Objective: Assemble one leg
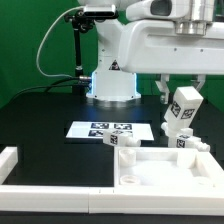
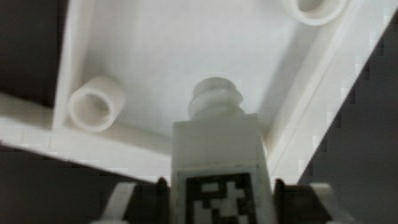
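Note:
My gripper is shut on a white leg with black-and-white tags and holds it tilted in the air above the right part of the big white panel. In the wrist view the leg sits between my fingers, its narrow round end pointing down at the panel. The end hangs between two round sockets, one near and one far. It does not touch the panel.
A second leg lies at the panel's far right rim. A third leg lies by the marker board. White rails border the exterior view's left and front. The robot base stands behind.

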